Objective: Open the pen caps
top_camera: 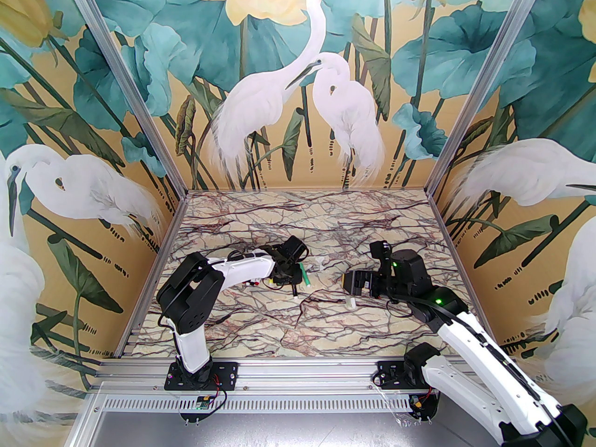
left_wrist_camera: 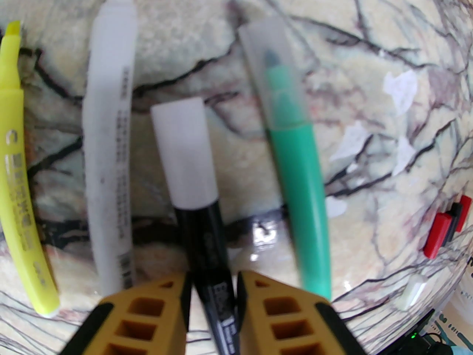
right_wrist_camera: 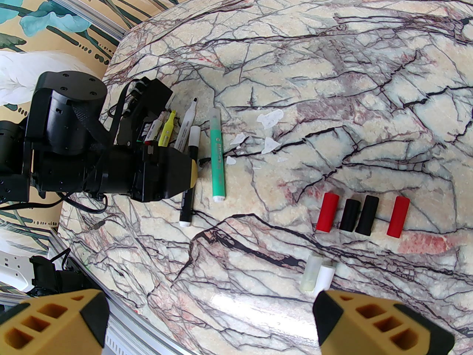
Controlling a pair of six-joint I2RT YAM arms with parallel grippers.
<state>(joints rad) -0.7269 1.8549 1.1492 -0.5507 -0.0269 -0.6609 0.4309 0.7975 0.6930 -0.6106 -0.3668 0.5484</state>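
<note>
The left end effector (left_wrist_camera: 212, 283) is low over the desk (right_wrist_camera: 332, 68), its yellow fingers (left_wrist_camera: 147, 309) drawn narrow on either side of the barrel of a black pen (left_wrist_camera: 203, 235). They stand right against the barrel, but whether they press it cannot be told. The black pen lies flat and carries a white cap (left_wrist_camera: 184, 150) on its far end. Just to its right lies a green pen (left_wrist_camera: 303, 190) with a see-through cap (left_wrist_camera: 273, 72) over its tip. To its left lie a white pen (left_wrist_camera: 107, 154) and, further out, a yellow pen (left_wrist_camera: 22, 168) with its tip bare. Small white flecks (right_wrist_camera: 271, 118) dot the desk beyond the green pen. The right end effector (right_wrist_camera: 210, 301) hovers above the desk with its fingers spread wide and nothing between them. Well apart from the pens, four loose caps lie in a row: a red cap (right_wrist_camera: 327, 212), two black caps (right_wrist_camera: 350, 215) close together, and a second red cap (right_wrist_camera: 398, 216). Nearer the right end effector, a loose clear cap (right_wrist_camera: 310, 274) and a loose white cap (right_wrist_camera: 325, 276) lie side by side, touching.
</note>
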